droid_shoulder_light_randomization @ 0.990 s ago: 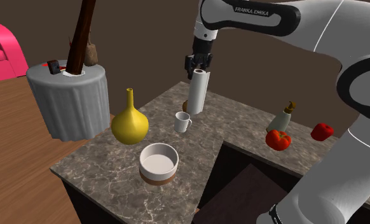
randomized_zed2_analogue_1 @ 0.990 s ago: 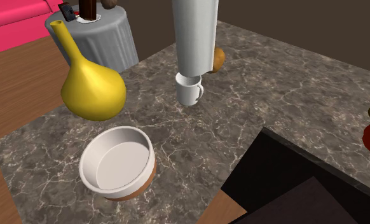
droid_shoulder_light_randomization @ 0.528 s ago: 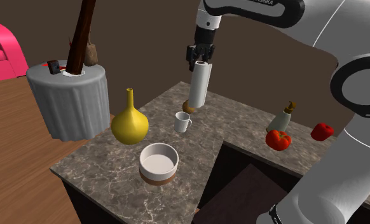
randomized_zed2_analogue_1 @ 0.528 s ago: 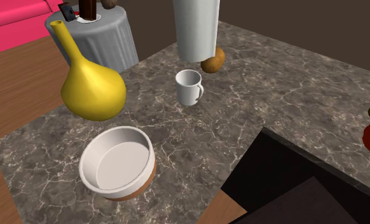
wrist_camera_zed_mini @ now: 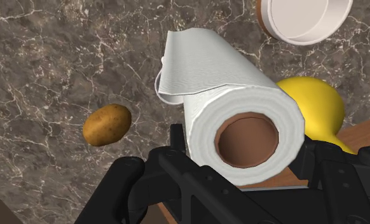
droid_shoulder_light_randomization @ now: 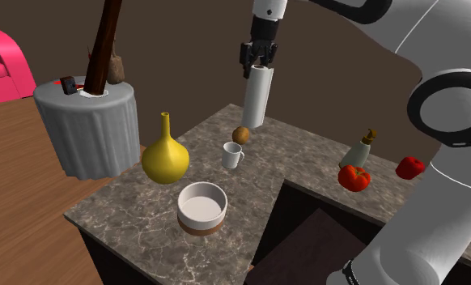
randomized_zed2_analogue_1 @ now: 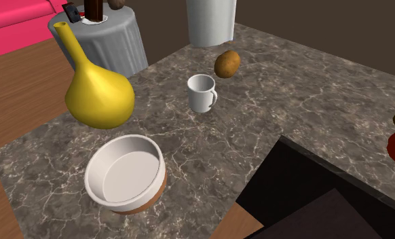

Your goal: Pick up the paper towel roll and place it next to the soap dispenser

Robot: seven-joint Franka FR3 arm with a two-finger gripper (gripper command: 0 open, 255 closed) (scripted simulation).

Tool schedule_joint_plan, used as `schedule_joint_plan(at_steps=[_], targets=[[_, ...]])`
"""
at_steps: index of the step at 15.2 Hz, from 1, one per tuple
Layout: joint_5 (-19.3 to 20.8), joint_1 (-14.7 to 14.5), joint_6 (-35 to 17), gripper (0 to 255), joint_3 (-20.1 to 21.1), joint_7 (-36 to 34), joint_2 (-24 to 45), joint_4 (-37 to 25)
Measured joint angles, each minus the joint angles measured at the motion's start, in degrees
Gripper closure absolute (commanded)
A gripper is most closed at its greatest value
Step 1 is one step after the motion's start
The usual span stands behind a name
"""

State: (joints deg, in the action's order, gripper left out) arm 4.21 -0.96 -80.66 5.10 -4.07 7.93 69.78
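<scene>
One pincer (droid_shoulder_light_randomization: 256,68) clamped on paper towel roll (droid_shoulder_light_randomization: 254,100), wrist view shows its brown core (wrist_camera_zed_mini: 248,139).

I can read no text, label, brand or number anywhere. The roll (droid_shoulder_light_randomization: 254,101) in the pincer (droid_shoulder_light_randomization: 257,70) is plain white, and the arm (droid_shoulder_light_randomization: 404,32) shows no lettering.
</scene>
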Motion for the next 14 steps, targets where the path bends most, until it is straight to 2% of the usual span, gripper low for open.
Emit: schedule_joint_plan(at_steps=[8,10,14], targets=[[0.8,-0.7,9.1,255,0.2,0.2,6.2,-15.3],[0.4,0.4,8.6,255,-0.3,1.5,4.0,-12.7],[-0.8,3.7,5.6,255,-2.3,6.1,-4.1,-1.8]])
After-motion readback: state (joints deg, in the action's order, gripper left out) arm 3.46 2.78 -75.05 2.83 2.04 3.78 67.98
